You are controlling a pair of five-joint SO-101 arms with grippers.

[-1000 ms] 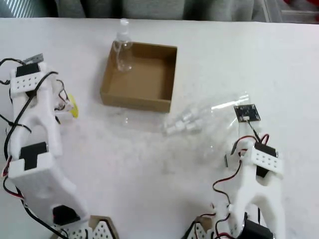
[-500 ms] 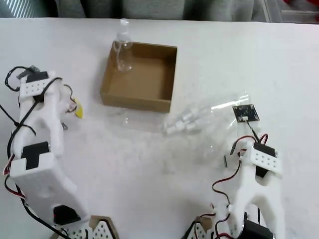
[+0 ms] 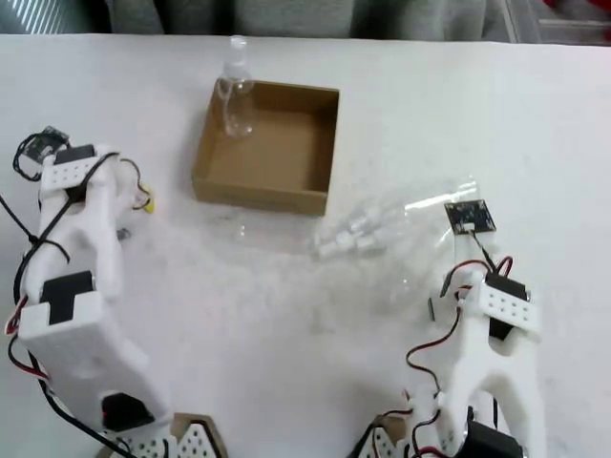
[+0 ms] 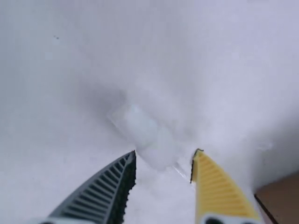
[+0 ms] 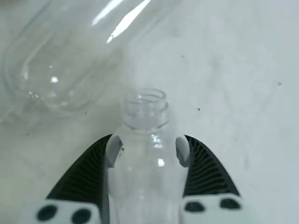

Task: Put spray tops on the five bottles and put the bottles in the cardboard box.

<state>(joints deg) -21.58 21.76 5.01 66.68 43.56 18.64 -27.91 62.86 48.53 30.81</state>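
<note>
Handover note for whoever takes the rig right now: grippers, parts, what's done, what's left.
Left gripper: jaws open, tips at a spray top lying on the table, not gripped.
Right gripper: shut on held bottle, neck open, no top.
Box: one capped bottle stands at its far left corner, seemingly inside.
Loose bottles lie on the table near the box's near right corner; count unclear.
Done: one bottle, apparently.
Left: pick up the spray top, fit it on the held bottle, box it, then the rest.
</note>
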